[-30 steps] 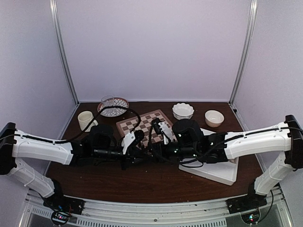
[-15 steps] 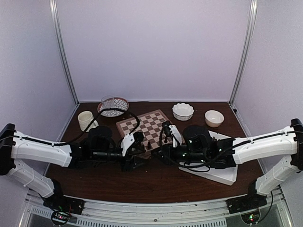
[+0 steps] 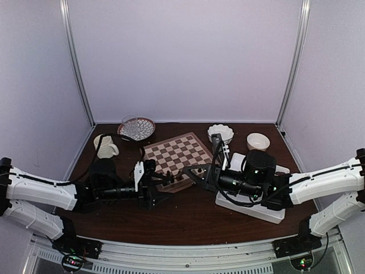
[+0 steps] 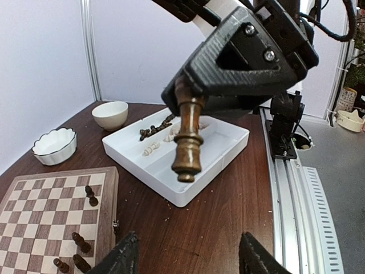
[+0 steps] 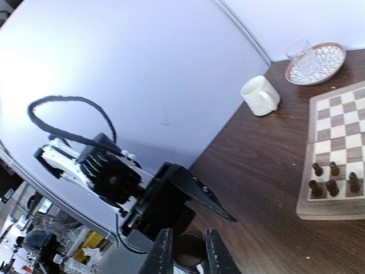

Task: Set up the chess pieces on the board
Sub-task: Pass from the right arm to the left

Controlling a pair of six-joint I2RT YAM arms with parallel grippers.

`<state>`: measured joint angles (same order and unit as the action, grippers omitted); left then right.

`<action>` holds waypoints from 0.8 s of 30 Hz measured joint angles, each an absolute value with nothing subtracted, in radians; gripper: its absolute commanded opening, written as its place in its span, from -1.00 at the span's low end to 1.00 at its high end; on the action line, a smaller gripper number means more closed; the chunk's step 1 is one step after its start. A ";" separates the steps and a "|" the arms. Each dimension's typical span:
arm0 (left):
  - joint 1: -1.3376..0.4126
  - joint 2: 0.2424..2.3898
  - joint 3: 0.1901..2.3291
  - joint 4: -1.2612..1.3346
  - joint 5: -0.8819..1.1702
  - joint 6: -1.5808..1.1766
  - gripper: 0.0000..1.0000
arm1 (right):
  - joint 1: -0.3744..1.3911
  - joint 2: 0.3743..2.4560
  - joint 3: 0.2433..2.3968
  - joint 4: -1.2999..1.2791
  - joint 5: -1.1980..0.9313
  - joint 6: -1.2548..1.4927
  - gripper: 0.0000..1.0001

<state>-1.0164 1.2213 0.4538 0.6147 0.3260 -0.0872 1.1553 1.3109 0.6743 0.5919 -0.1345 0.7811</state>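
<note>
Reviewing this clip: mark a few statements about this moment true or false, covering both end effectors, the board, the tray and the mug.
1. The right end effector grips a dark chess piece. True.
2. The left end effector is shut. False: its jaws stand apart with nothing between them.
3. Dark pieces stand on the board. True.
4. The white tray is empty. False: dark and pale pieces lie in it.
5. The mug stands on the board. False: it stands on the table, apart from the board.
</note>
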 measured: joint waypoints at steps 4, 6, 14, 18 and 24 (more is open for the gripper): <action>-1.016 1.190 0.419 0.674 0.333 -0.072 0.08 | 1.156 1.354 0.678 0.712 -0.200 0.811 -0.99; -1.016 1.172 0.398 0.714 0.332 -0.067 0.06 | 1.157 1.382 0.684 0.739 -0.225 0.819 -0.99; -1.016 1.126 0.326 0.838 0.325 -0.034 -0.12 | 1.167 1.460 0.701 0.793 -0.276 0.837 -0.99; -1.016 1.123 0.325 0.860 0.326 -0.027 -0.34 | 1.172 1.477 0.714 0.812 -0.292 0.843 -0.99; -1.017 1.121 0.324 0.868 0.334 0.000 -0.81 | 1.173 1.493 0.723 0.840 -0.298 0.846 -0.98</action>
<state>-1.0168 1.1213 0.3241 0.8677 0.3344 -0.0002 1.1728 1.4925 0.7231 0.8402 -0.2981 0.8459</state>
